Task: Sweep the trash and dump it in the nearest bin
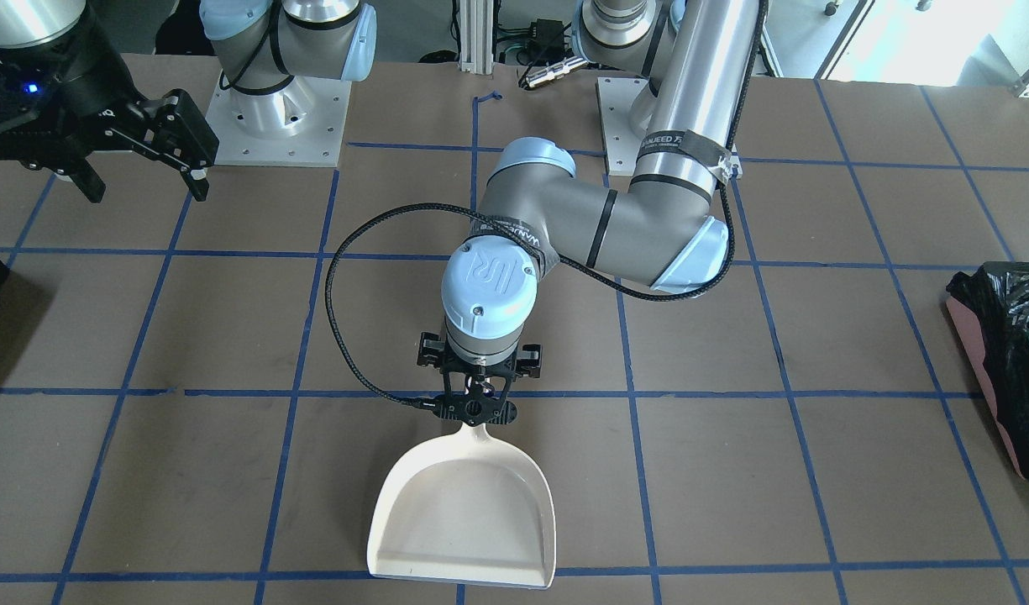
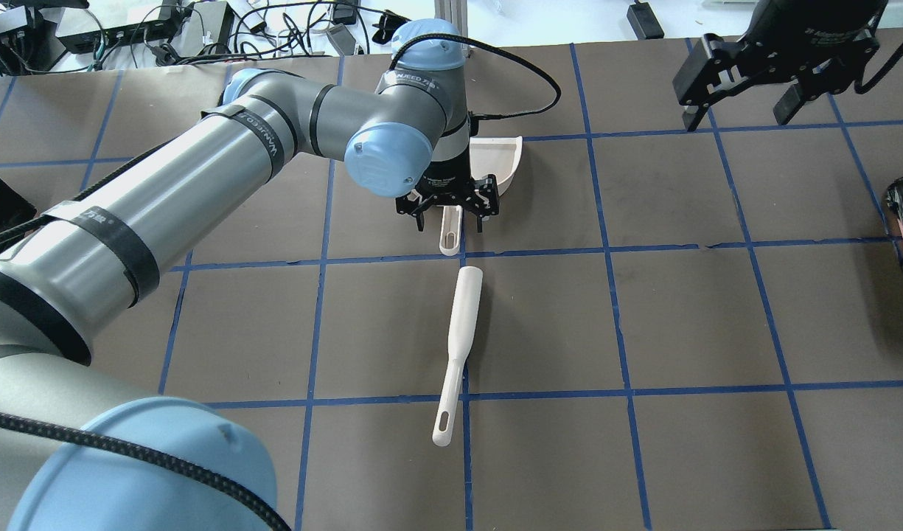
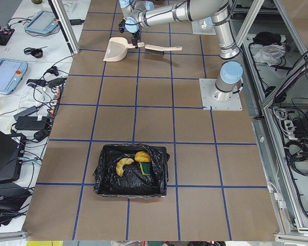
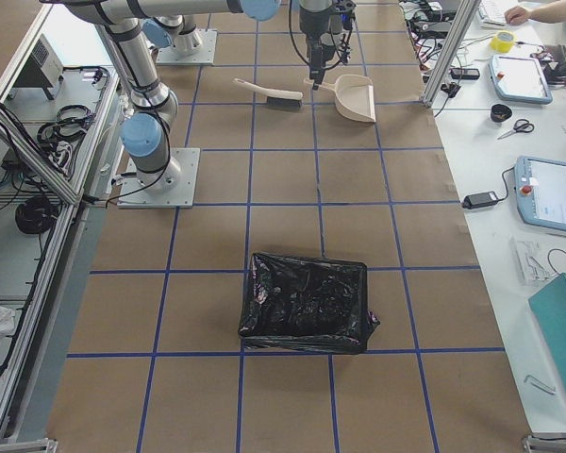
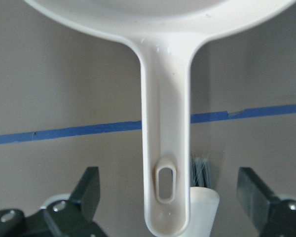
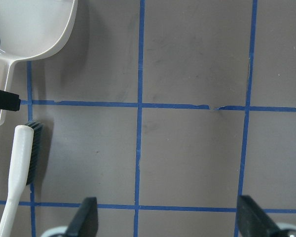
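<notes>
The cream dustpan (image 1: 464, 512) lies flat on the table and looks bare inside. My left gripper (image 5: 168, 177) is open, its fingers standing apart on either side of the dustpan handle (image 2: 449, 234). My right gripper (image 2: 738, 110) is open and empty, held above the table off to the side. The bin (image 3: 131, 171), lined with a black bag, stands at my left end of the table. In it lie the pale yellow crescent (image 3: 124, 165), the brown lump (image 3: 142, 156) and the yellow-green wedge (image 3: 146, 169).
A white-handled brush (image 2: 458, 346) lies on the table just behind the dustpan handle, bristles toward it. A second black-lined bin (image 4: 307, 302) stands at my right end. Blue tape lines grid the brown table.
</notes>
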Action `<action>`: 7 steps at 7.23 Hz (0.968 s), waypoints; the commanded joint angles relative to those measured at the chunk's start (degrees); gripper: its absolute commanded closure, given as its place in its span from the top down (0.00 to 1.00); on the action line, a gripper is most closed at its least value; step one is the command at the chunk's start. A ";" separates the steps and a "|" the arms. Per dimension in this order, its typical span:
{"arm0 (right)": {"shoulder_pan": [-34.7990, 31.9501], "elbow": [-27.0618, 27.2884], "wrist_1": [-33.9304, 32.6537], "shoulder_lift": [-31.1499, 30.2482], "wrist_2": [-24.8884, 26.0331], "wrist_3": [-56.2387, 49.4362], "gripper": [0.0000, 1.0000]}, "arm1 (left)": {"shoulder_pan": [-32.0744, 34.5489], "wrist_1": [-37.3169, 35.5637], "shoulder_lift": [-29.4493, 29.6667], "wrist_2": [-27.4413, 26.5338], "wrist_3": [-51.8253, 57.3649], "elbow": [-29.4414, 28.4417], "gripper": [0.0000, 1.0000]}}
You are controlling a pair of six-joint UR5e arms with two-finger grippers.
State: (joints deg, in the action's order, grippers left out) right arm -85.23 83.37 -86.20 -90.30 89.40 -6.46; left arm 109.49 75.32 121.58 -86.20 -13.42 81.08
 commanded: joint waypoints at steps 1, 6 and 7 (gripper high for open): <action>-5.43 -0.05 -3.70 -0.40 0.60 3.81 1.00 | -0.41 0.62 -3.70 -5.70 1.20 0.47 1.00; -7.41 0.56 -4.59 -0.83 0.24 3.03 1.00 | -13.22 8.32 -12.22 -12.41 11.55 0.74 1.00; -7.49 0.47 -4.94 -1.10 0.25 3.73 1.00 | -14.99 9.05 -14.33 -11.89 11.93 1.61 1.00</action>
State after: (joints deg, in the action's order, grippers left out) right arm -92.66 83.86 -90.91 -91.06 89.47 -3.20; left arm 97.06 82.62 109.83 -98.35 -3.00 82.02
